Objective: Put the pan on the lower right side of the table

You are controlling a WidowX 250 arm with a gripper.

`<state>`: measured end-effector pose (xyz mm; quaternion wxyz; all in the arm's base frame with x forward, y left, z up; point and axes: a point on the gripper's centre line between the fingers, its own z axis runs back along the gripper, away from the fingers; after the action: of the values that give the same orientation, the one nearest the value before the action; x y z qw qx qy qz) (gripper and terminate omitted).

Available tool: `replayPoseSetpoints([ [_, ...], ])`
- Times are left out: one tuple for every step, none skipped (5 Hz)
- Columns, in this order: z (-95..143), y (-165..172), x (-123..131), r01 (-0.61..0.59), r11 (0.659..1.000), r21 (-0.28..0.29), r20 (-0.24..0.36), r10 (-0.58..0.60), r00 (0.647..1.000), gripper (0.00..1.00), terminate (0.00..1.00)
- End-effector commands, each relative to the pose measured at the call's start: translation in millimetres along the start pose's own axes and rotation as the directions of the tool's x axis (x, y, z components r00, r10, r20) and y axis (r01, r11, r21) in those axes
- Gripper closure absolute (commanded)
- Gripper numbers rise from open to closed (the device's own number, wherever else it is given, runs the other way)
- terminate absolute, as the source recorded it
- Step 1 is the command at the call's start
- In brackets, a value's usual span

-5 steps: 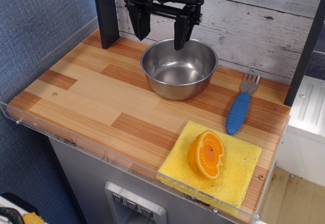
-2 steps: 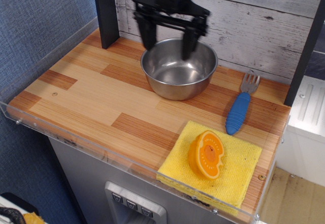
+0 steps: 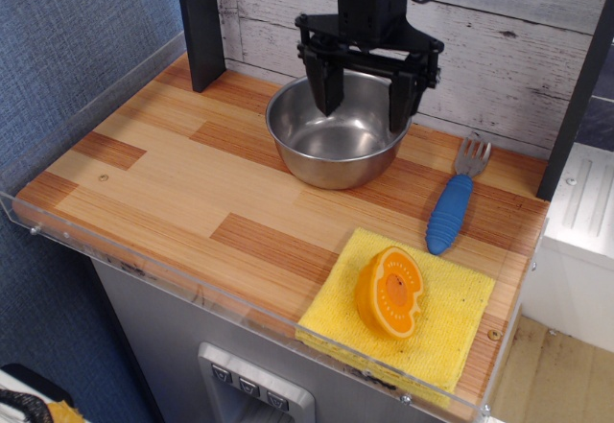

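- Sitting toward the back of the table (image 3: 173,202), just in front of the white plank wall, the pan (image 3: 338,141) is a deep, round, handleless stainless-steel bowl, upright and empty.
- Over it hangs the gripper (image 3: 366,100), its two dark fingers spread wide apart and clamped on nothing; one finger (image 3: 326,87) hovers above the bowl's back left, while the other (image 3: 403,97) is above the right-hand rim. Whether that one is above the inside or the outside of the wall I cannot tell.
- Judging by the thin wall and rolled rim, the pan is probably light and quite rigid, so it should not deform under a pinch.
- Polished steel looks slippery; a grip on the smooth curved side would likely slide, and the bowl appears too broad to be spanned whole with much margin.
- The best hold is probably the rim: one finger inside, one outside, squeezing the wall just under the rolled lip, which would give the pads something to catch on.
- Held at one edge, an empty bowl may tilt or swing, so a firm, deep bite and a low carry seem wise.
- The lower right of the table is already taken by a yellow cloth (image 3: 451,327) with an orange half (image 3: 391,292) on it, and a blue-handled fork (image 3: 453,202) lies between; the pan would have to clear these.
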<state>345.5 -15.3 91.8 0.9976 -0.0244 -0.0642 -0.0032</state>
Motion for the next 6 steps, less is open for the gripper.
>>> replayPoseSetpoints([
  [-13.9, -1.2, 11.2, 0.066, 0.997, 0.043, 0.051, -0.068, 0.996, 0.0, 0.0],
  [-28.5, -4.2, 14.2, 0.082, 0.995, 0.061, 0.039, -0.085, 0.996, 0.0, 0.0],
  [-41.4, -4.8, 14.3, 0.088, 0.993, 0.081, 0.015, -0.089, 0.996, 0.0, 0.0],
  [-48.0, -5.5, 13.7, 0.075, 0.994, 0.077, 0.0, -0.075, 0.997, 1.0, 0.0],
  [-45.2, -5.0, 14.3, 0.072, 0.995, 0.071, 0.006, -0.073, 0.997, 1.0, 0.0],
  [-40.6, -2.7, 13.0, 0.069, 0.996, 0.063, 0.012, -0.07, 0.997, 1.0, 0.0],
])
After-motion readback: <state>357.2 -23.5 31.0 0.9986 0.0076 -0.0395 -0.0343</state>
